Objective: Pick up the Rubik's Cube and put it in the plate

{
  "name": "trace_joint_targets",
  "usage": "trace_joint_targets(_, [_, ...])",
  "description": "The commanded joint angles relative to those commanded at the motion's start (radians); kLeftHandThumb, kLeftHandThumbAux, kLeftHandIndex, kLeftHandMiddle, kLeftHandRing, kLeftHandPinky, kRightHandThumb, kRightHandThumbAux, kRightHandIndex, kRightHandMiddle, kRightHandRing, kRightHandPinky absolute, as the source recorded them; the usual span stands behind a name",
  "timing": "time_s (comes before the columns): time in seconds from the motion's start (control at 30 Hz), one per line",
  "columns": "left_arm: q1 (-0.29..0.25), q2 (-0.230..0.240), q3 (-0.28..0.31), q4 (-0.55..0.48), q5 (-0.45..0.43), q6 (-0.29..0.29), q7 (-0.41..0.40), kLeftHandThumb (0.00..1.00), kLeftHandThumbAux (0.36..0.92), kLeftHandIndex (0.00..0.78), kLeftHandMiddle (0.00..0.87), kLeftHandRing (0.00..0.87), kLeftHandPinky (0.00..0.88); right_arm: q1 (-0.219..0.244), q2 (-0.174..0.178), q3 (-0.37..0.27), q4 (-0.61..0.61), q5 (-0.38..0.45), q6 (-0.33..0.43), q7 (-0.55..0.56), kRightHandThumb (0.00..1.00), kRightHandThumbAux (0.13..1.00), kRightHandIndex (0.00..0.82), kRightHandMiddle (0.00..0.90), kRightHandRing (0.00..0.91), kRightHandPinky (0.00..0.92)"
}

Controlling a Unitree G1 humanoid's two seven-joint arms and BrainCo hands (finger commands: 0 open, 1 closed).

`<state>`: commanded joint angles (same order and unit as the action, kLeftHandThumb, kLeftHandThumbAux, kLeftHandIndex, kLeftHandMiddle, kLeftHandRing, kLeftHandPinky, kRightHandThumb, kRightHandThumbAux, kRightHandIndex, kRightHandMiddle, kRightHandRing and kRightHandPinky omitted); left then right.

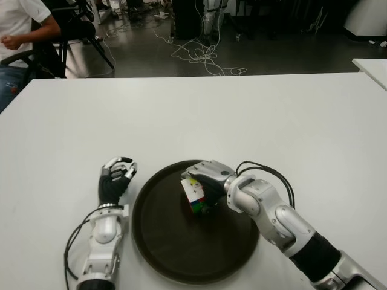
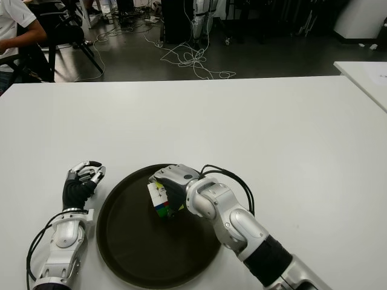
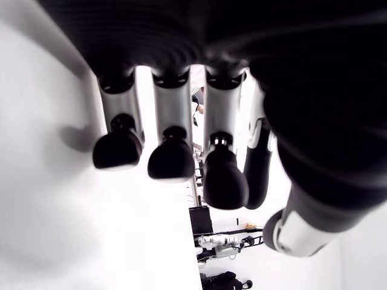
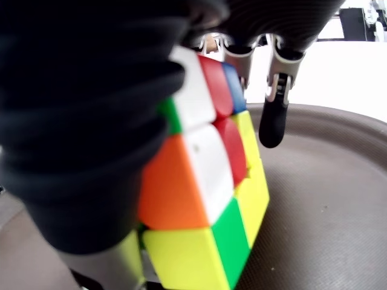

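Writing or brand marks I can read nowhere: the Rubik's Cube (image 1: 195, 194) shows only plain stickers, white, red, blue, orange, yellow and green in my right wrist view. There is one cube and one plate (image 1: 163, 241), a dark round tray-like dish on the white tabletop (image 1: 242, 115). My right robot hand (image 1: 204, 181) is over the far part of the plate with its fingers wrapped around the cube, grasping it; the cube sits tilted in that grip, low above or on the plate's floor, and I cannot tell whether it touches. My left robot hand (image 1: 115, 179) shows just left of the plate's rim, its fingers loosely curled and holding nothing; four dark fingertips (image 3: 171, 161) hang in a row in its wrist view. Beyond the tabletop's far edge, a loose tangle of white cables (image 1: 202, 57) lies on the floor, and one person (image 1: 21, 27) in a white shirt sits at far left.
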<state>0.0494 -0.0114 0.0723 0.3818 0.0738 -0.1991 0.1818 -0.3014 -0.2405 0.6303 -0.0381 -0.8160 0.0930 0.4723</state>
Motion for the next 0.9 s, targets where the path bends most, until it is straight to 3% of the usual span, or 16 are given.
trace_joint_targets(0.13, [0.000, 0.000, 0.000, -0.001, 0.001, 0.003, 0.001, 0.706, 0.706, 0.444, 0.810, 0.821, 0.805, 0.000, 0.001, -0.022, -0.011, 0.059, 0.002, 0.044, 0.000, 0.847, 0.255, 0.271, 0.280, 0.216])
trace_joint_targets(0.23, [-0.001, 0.000, 0.001, -0.001, -0.001, 0.005, 0.000, 0.705, 0.706, 0.444, 0.809, 0.821, 0.803, -0.008, 0.002, -0.036, -0.015, 0.134, 0.016, 0.123, 0.000, 0.816, 0.171, 0.186, 0.200, 0.146])
trace_joint_targets(0.3, [-0.003, -0.001, 0.003, 0.001, -0.007, 0.006, -0.003, 0.705, 0.706, 0.444, 0.809, 0.821, 0.802, -0.024, 0.003, -0.050, -0.004, 0.237, 0.033, 0.229, 0.000, 0.790, 0.086, 0.093, 0.104, 0.077])
trace_joint_targets(0.4, [-0.005, -0.002, 0.006, 0.006, -0.011, 0.006, -0.003, 0.704, 0.707, 0.444, 0.810, 0.823, 0.803, -0.045, -0.003, -0.058, -0.002, 0.317, 0.061, 0.325, 0.000, 0.768, 0.028, 0.030, 0.034, 0.025])
trace_joint_targets(0.63, [-0.009, -0.003, 0.009, 0.015, -0.012, -0.005, 0.002, 0.704, 0.707, 0.443, 0.805, 0.823, 0.803, -0.070, -0.011, -0.056, 0.011, 0.385, 0.091, 0.382, 0.000, 0.711, 0.002, 0.002, 0.002, 0.002])
trace_joint_targets(0.9, [-0.008, -0.002, 0.008, 0.021, -0.010, -0.023, 0.001, 0.704, 0.707, 0.444, 0.814, 0.830, 0.812, -0.070, -0.022, -0.063, 0.047, 0.409, 0.064, 0.349, 0.000, 0.636, 0.000, 0.000, 0.000, 0.000])
